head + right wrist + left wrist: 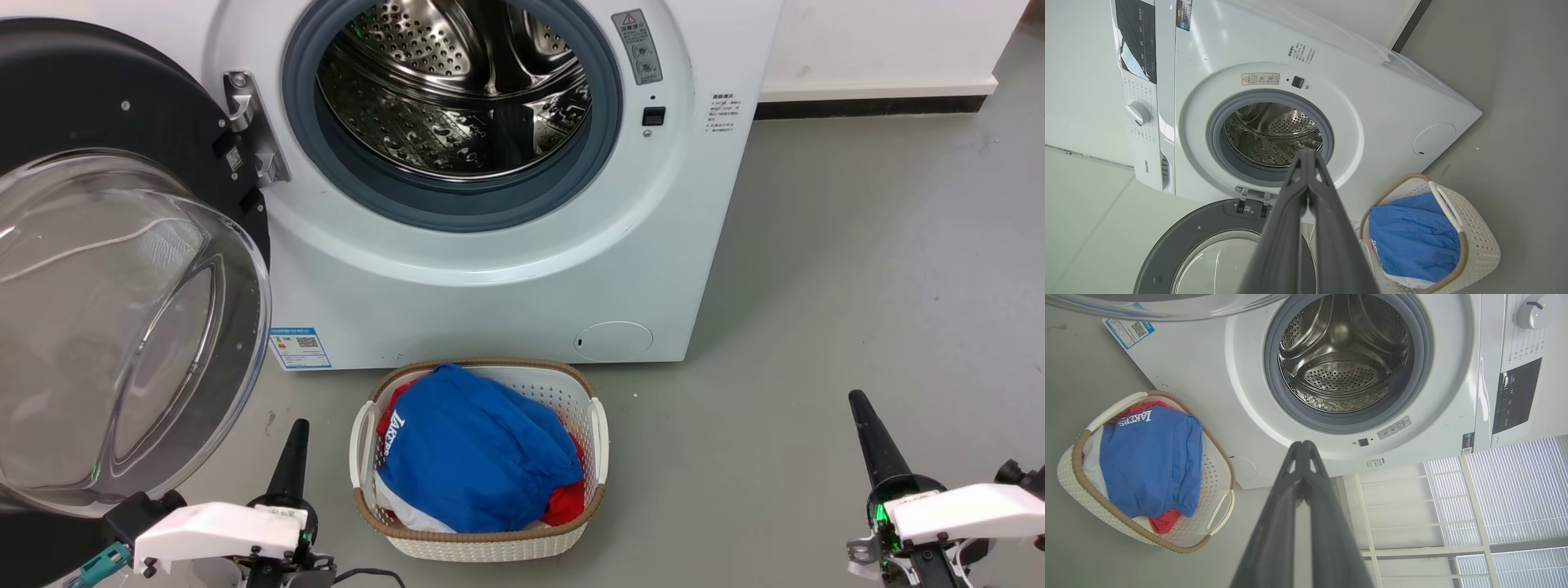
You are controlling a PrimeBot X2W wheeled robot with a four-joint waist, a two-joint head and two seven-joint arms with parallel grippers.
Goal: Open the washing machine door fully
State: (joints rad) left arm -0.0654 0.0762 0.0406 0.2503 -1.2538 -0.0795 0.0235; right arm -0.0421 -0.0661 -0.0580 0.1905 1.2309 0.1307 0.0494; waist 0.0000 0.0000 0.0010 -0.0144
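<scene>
The washing machine door [106, 269] stands swung wide to the left of the white machine [490, 278], its clear glass bowl bulging toward me and its black rim hinged at the left. The same door [1180, 245] lies below the hinge in the right wrist view. The steel drum [457, 82] is exposed inside the grey rubber ring. My left gripper [295, 433] is shut, low at the lower left, close beside the door's glass, holding nothing. My right gripper [859, 404] is shut at the lower right, far from the machine, also with nothing in it.
A white wicker-rimmed laundry basket [600, 441] with blue, red and white clothes sits on the grey floor right before the machine, between my two arms. Grey floor [857, 269] stretches to the right, up to a white wall with a dark skirting.
</scene>
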